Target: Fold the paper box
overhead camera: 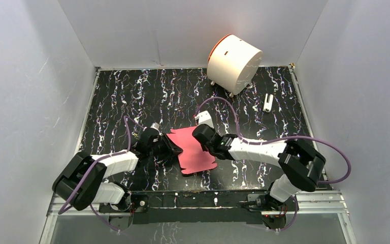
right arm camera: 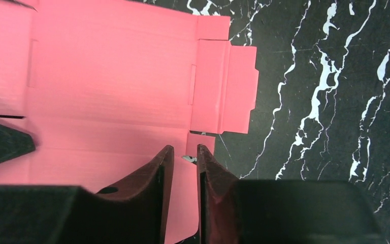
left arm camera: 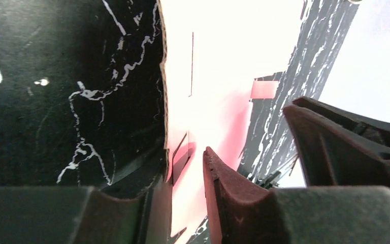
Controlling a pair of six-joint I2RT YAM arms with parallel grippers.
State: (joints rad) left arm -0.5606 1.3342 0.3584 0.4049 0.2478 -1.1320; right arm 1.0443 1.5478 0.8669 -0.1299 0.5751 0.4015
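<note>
Left hand [overhead camera: 171,147], top view: yours, at the left edge of the paper box [overhead camera: 195,152].
Right hand [overhead camera: 205,138], top view: at its right edge.
Paper box, top view: flat pink sheet on the table [overhead camera: 132,101], between your arms.
Left wrist view: fingers slightly apart, sheet edge between them.
Right wrist view: fingers a narrow slit apart, over the sheet's tabbed edge.

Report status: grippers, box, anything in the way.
Left gripper jaws apart, box edge between them. Right gripper jaws slightly apart over box edge. Paper box flat, unfolded. White cylinder far back, not in the way.
</note>
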